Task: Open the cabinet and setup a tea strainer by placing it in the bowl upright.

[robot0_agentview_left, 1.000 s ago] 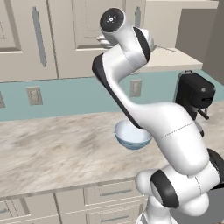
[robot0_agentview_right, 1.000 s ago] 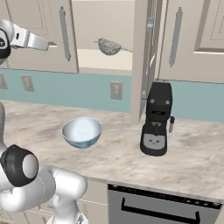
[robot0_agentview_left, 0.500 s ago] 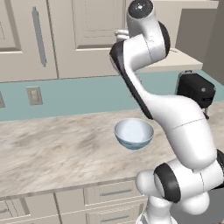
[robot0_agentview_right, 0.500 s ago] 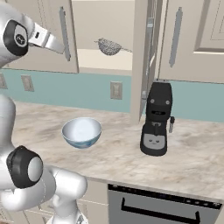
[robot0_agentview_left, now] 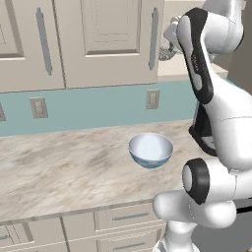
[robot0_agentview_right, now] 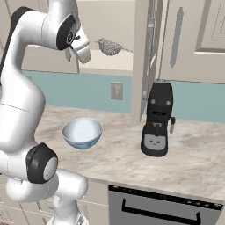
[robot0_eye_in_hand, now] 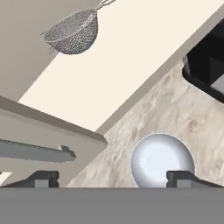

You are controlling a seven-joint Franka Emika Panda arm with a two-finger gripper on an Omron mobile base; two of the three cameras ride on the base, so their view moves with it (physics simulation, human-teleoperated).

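Observation:
The cabinet [robot0_agentview_right: 143,52] has one door swung open edge-on, and its pale shelf [robot0_eye_in_hand: 131,65] is bare except for the tea strainer. That tea strainer [robot0_agentview_right: 110,46] [robot0_eye_in_hand: 72,35] [robot0_agentview_left: 166,53] is a grey mesh basket sitting upright on the shelf. On the counter below stands the bowl [robot0_agentview_left: 150,149] [robot0_agentview_right: 81,132] [robot0_eye_in_hand: 162,159], with nothing in it. My gripper [robot0_eye_in_hand: 113,179] [robot0_agentview_right: 81,49] is open and holds nothing. It hovers high, just left of the cabinet opening and short of the strainer, with its fingertips [robot0_eye_in_hand: 41,178] spread wide.
A black coffee machine [robot0_agentview_right: 157,118] [robot0_eye_in_hand: 208,65] stands on the counter right of the bowl, under the open door. The closed left door with its grey bar handle [robot0_agentview_left: 153,32] is beside my hand. Wall outlets [robot0_agentview_right: 116,90] sit on the blue backsplash. An oven front [robot0_agentview_right: 162,206] lies below the counter.
My arm has swung right, from in front of the closed left doors up to the cabinet opening beside the strainer. Bowl and strainer have not moved.

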